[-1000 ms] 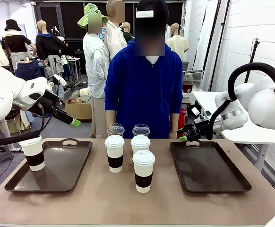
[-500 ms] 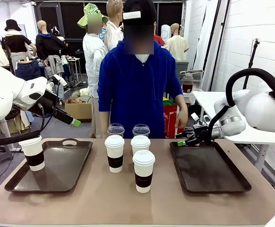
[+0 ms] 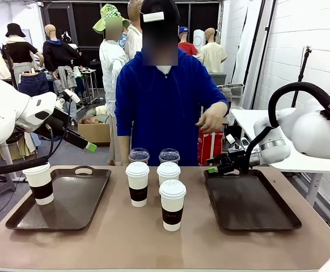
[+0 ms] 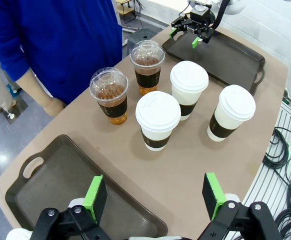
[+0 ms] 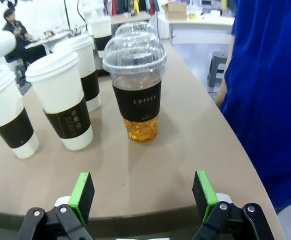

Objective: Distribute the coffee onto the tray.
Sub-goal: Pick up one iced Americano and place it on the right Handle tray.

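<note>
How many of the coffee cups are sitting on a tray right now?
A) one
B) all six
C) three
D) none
A: one white paper cup stands at the left edge of the left tray, while the other five cups stand on the table between the trays.

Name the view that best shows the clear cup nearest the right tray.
Right wrist view: the clear cup stands close and whole, its sleeve print readable. Front view shows its dome behind a white cup; left wrist view shows it whole from above, smaller.
</note>
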You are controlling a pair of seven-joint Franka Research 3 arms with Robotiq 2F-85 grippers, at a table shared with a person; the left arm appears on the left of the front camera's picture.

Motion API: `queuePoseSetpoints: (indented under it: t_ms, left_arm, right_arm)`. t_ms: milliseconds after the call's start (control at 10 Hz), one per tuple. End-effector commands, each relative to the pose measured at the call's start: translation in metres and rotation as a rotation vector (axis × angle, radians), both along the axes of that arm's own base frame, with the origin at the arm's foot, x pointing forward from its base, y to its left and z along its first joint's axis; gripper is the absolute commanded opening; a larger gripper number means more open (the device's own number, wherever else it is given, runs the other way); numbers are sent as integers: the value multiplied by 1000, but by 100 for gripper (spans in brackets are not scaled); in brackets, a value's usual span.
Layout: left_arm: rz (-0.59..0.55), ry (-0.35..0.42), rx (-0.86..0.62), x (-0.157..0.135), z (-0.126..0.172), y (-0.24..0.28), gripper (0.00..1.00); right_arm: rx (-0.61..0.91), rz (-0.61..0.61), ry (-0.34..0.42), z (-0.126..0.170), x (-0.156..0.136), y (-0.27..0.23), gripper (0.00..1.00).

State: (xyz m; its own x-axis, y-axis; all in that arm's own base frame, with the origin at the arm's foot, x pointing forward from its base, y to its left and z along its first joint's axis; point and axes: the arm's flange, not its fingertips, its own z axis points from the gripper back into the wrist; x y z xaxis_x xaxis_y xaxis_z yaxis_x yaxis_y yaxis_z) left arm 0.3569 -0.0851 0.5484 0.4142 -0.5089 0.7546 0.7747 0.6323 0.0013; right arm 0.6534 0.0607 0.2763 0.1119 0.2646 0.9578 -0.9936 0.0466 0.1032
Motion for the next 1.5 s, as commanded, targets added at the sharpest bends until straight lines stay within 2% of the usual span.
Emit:
queuePoseSetpoints:
  t_ms: [0, 600, 1400]
  left_arm:
    - [-5, 5, -14, 0, -1, 1, 100]
    - [-5, 5, -14, 0, -1, 1, 100]
    - [-5, 5, -14, 0, -1, 1, 100]
  right_arm:
    - [22, -40, -20, -2, 8, 18, 100]
    - [67, 9, -2, -20, 12, 90, 100]
    - [74, 10, 18, -4, -1, 31, 100]
